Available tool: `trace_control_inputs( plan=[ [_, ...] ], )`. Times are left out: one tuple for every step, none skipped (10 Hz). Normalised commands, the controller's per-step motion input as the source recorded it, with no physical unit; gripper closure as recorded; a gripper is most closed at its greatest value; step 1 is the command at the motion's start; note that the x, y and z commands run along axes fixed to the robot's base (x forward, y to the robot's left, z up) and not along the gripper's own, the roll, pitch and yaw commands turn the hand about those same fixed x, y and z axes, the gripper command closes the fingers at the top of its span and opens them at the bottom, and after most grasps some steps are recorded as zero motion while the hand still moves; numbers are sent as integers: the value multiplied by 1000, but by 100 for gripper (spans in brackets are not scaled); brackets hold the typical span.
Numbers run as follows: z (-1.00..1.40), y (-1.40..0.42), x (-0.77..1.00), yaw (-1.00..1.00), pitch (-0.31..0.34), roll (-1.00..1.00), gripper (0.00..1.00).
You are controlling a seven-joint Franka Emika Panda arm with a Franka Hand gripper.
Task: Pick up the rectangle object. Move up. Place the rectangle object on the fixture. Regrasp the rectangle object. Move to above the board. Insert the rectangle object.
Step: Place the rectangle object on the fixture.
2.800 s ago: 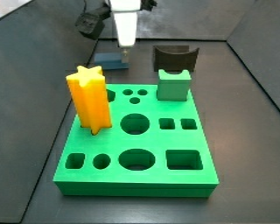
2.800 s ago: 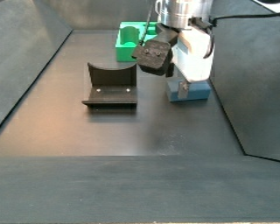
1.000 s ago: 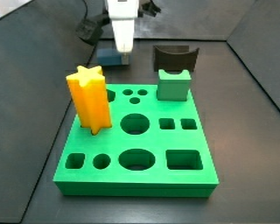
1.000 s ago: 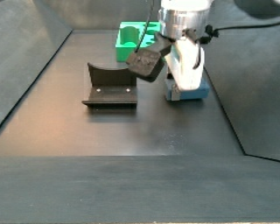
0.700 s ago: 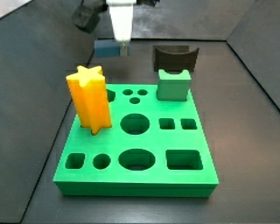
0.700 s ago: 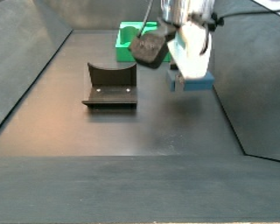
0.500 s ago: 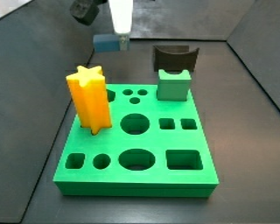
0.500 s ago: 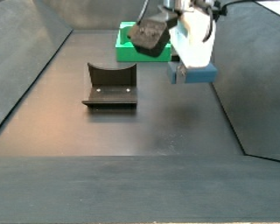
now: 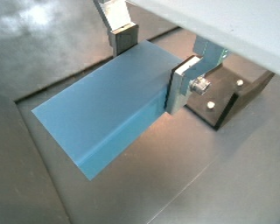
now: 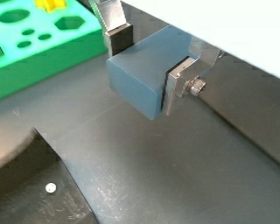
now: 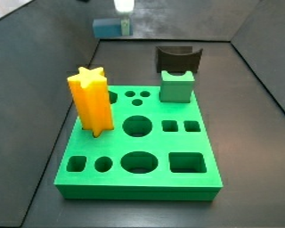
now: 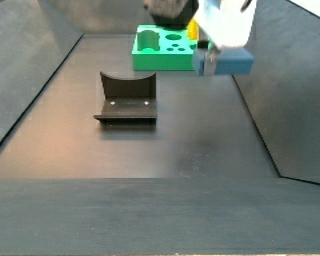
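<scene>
Gripper (image 12: 219, 48) is mostly chopped off by the top edge in both side views (arm too). The block (image 11: 113, 28) looks blurry and tiny. The board (image 12: 166, 50) sits half behind the gripper, holes unreadable there.

One board (image 11: 139, 147), three blocks, one fixture (image 12: 125, 97).

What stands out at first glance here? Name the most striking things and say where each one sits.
The big green board with its many cut-out holes fills the front of the floor in a side view, with a tall yellow star standing upright on it and a green cube at its far edge. High above the floor, the gripper holds a blue-grey block between its silver fingers. The dark fixture stands apart on the bare floor, with nothing on it.
</scene>
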Motion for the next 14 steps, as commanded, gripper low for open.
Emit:
trace_control_inputs(
  plan=[
    [985,18,-26,-25,43,57,100],
    [826,18,-23,-21,50,61,100],
    [666,17,-15,-15,56,63,100],
    [505,17,-7,-10,65,65,100],
    [288,15,-1,1,84,64,100],
    [-265,-117,1000,1000,-57,-13,100],
    [-359,-114,1000,1000,-56,-14,100],
    [-294,-82,1000,1000,-58,-16,100],
    [-229,-63,1000,1000,-58,-18,100],
    [-136,-53,993,1000,-55,-22,100],
    [-101,-35,820,1000,-56,-26,100],
    [-79,-24,695,1000,-57,-29,100],
    [-62,-18,611,1000,-58,-32,100],
    [-43,-16,440,1000,-58,-38,100]
  ],
)
